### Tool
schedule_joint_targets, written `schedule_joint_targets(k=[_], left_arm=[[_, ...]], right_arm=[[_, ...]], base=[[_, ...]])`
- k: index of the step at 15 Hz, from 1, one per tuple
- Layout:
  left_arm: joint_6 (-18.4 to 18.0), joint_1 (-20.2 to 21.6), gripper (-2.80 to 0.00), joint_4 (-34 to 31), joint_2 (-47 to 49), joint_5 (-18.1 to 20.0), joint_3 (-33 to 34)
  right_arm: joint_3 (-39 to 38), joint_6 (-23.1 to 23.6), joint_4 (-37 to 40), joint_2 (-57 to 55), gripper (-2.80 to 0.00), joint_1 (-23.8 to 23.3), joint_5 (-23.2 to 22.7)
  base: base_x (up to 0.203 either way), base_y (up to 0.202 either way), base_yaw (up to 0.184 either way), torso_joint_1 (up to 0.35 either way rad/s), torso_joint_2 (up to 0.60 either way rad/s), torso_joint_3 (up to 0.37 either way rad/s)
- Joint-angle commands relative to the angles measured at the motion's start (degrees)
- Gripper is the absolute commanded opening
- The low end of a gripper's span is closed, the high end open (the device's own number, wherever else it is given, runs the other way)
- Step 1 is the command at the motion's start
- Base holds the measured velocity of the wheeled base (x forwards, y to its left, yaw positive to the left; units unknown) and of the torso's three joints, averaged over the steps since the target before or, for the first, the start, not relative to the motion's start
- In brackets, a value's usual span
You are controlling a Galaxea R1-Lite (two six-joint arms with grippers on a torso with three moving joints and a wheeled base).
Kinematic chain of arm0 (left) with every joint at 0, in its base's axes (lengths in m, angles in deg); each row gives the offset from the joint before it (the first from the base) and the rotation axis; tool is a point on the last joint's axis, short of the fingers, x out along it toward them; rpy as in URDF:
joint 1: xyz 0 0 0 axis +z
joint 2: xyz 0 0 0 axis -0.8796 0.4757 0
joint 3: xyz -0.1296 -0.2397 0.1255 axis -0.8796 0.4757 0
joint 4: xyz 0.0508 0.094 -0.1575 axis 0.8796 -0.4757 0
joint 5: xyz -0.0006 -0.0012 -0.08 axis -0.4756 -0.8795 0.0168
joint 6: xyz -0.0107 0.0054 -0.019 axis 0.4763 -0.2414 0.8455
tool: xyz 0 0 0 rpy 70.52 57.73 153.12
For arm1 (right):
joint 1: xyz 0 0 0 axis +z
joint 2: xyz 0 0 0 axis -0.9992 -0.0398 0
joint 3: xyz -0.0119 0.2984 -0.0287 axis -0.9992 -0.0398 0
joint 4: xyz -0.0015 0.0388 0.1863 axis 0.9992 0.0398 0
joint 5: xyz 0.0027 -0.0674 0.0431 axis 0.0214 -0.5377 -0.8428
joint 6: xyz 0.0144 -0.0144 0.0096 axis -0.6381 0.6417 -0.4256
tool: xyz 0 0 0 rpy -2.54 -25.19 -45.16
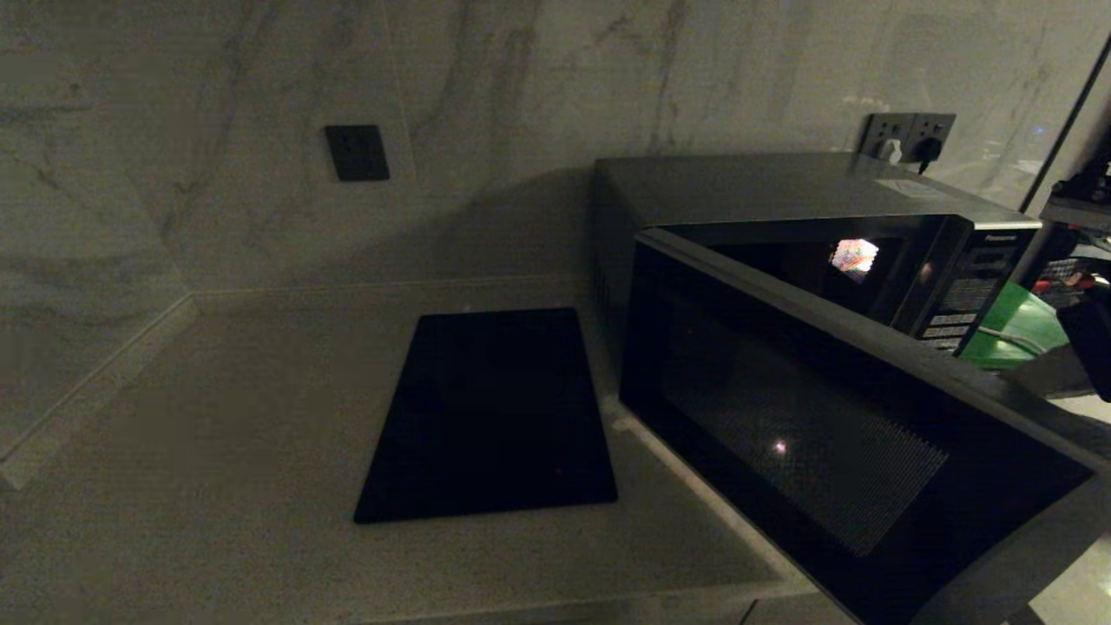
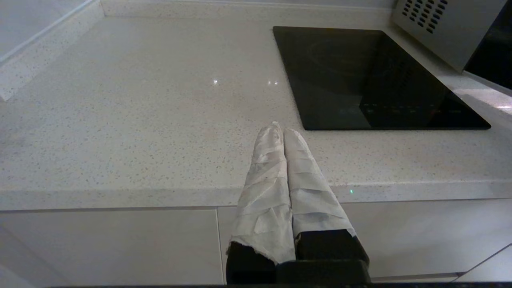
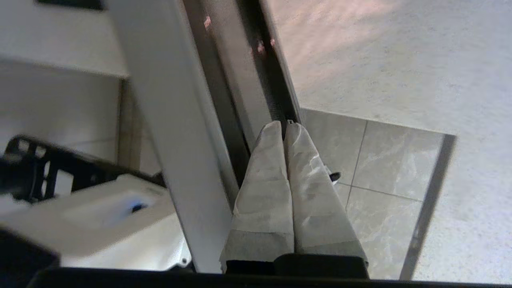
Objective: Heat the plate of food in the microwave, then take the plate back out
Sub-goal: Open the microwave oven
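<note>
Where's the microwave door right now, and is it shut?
In the head view the microwave sits on the counter's right side, beside the black slab. Its door is swung open toward the robot, over the counter's front edge.

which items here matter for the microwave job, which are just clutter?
Job:
- microwave, door swung open
- right gripper, shut, at the door edge
- plate of food: not visible

Lying about:
- black slab on the counter
- green board
- left gripper, shut, idle at the counter edge

The microwave (image 1: 781, 286) stands right of the black slab (image 1: 490, 417) on the counter (image 1: 217, 451).
</note>
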Motion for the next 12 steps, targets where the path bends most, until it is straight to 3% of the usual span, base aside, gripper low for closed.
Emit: schedule_joint_targets(k=[1, 5, 12], left_arm=[[0.02, 0.02, -2.80, 0.04, -0.01, -0.02, 0.00], [0.02, 0.02, -2.80, 0.04, -0.01, -0.02, 0.00], [0.02, 0.02, -2.80, 0.04, -0.01, -0.02, 0.00]], right_arm=[[0.00, -0.55, 0.55, 1.26, -2.80, 2.73, -0.16], [-0.66, -1.38, 1.16, 2.46, -2.80, 6.55, -0.34], [-3.15, -1.29, 1.17, 3.62, -2.80, 14.16, -4.73]], base=[[0.000, 0.000, 0.000, 0.000, 0.00, 0.000], [0.000, 0.000, 0.000, 0.000, 0.00, 0.000], [0.000, 0.000, 0.000, 0.000, 0.00, 0.000]])
